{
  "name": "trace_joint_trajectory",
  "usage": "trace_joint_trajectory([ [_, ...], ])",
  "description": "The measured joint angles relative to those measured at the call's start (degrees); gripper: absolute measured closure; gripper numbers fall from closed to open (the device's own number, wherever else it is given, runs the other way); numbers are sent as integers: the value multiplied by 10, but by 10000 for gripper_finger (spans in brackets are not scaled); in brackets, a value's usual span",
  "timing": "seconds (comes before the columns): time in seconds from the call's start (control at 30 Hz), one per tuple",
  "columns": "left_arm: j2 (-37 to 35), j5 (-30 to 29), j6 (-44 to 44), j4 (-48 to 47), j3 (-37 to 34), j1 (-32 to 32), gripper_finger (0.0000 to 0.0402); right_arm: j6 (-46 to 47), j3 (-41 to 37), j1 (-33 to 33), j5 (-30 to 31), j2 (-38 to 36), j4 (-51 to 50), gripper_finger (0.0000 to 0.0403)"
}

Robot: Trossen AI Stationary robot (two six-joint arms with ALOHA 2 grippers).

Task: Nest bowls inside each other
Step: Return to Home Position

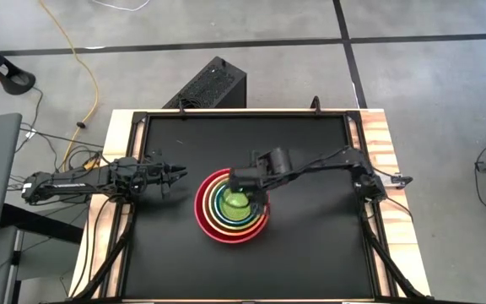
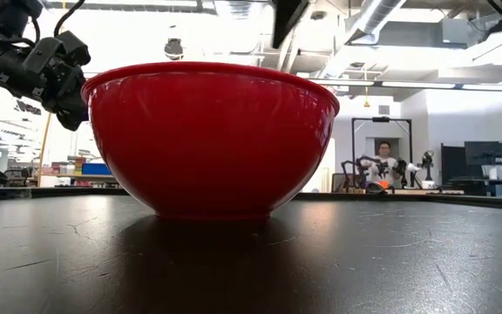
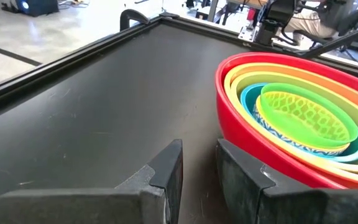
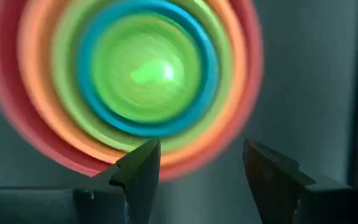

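**Retreat from the finished nest: both arms to home**

Nesting looks complete to us, so the step in hand is the retreat. Doing it well means leaving the stack undisturbed.

Left gripper (image 3: 199, 155): at about rim height, fingers a narrow gap apart, nothing between them. We judge it should draw straight back along its own arm, away from the rim, before any turn.

Right gripper (image 4: 201, 149): pointing down, fingers wide apart, empty. We judge it should rise vertically first, then swing right toward its base once above the rims. A sideways start could clip a rim and slide the whole nest. Go slowly and leave the fingers as they are.

Positions, left to right:
- Left gripper is near the stack's left side, apart from it.
- Bowls (image 1: 226, 221) sit near the middle of the table (image 1: 310, 245). The red bowl (image 2: 212, 139) is outermost and flat on the surface. Orange, olive and teal are ringed inside it, with the green bowl (image 3: 306, 115) innermost. We can also pick out a yellow one.
- Right gripper hangs over the stack. Its wrist view looks straight down into the rings, and we see no contact.
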Motion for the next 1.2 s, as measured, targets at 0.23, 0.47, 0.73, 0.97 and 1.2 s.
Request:
trace_joint_trajectory([
  [0.23, 0, 0, -13, -11, 0, 0, 315, 0, -206, -42, 50, -158, 71, 159],
  [0.47, 0, 0, -14, -12, 0, 0, 315, 5, -619, -127, -18, -445, 392, 164],
  [0.73, 0, -27, -19, -11, 0, 0, 315, -14, -1005, -199, -145, -715, 837, 272],
  [0.97, 0, -34, -35, -12, 0, 0, 315, -12, -1200, -257, -191, -861, 993, 392],
  [1.2, 0, -34, -12, -59, 0, 0, 315, 14, -1286, -306, -263, -948, 1006, 392],
])
